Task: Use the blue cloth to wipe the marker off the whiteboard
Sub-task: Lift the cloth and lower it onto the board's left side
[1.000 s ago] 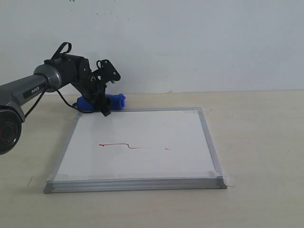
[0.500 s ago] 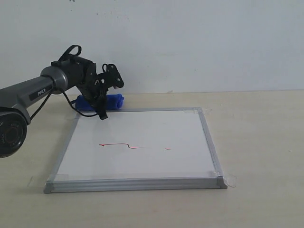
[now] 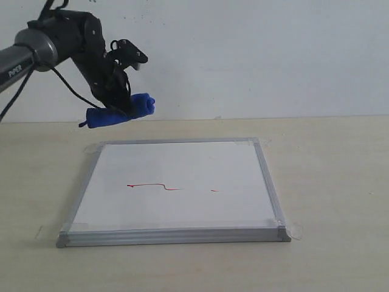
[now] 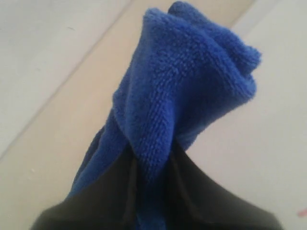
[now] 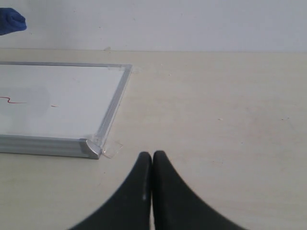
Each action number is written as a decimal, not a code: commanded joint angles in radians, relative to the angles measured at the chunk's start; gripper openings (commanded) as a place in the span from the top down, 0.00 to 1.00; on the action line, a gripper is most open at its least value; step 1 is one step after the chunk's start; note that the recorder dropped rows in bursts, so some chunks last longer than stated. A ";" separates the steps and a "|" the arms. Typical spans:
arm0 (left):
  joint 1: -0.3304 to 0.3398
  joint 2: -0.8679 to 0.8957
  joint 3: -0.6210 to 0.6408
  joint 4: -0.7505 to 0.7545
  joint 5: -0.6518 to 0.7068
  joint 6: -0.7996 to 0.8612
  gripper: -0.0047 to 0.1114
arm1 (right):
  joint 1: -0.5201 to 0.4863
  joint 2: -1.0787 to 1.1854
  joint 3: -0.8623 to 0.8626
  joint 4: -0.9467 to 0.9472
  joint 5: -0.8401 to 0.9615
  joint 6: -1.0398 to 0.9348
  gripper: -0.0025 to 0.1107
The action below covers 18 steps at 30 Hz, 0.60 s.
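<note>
Exterior view shows the pale desk carrying the whiteboard, which lies flat, its grey frame taped at the corners. The left arm has risen from behind the whiteboard's far-left corner, where a second ago it was bent low over the desk. The blue cloth, which was then resting on the desk just behind that corner, now hangs in the air above and behind it, clear of both desk and whiteboard. The left fingers have closed and pinch the roll around its middle. The right fingers rest pressed together, empty, off the whiteboard's near-right corner. The marker, a thin red wavy line with a separate dash, is untouched near the whiteboard's middle. So the pick-up looks finished, and the carry and wiping remain. Pale lettering on the arm reads only partly, "PiP".
</note>
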 commanded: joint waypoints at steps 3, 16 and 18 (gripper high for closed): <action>0.005 -0.110 0.046 -0.167 0.108 -0.052 0.93 | -0.002 -0.004 0.000 0.000 -0.009 0.000 0.98; 0.007 -0.499 0.571 -0.206 0.108 -0.004 0.93 | -0.002 -0.004 0.000 0.000 -0.009 0.000 0.98; 0.007 -0.564 0.673 -0.211 0.095 -0.009 0.93 | -0.002 -0.004 0.000 0.000 -0.009 0.000 0.98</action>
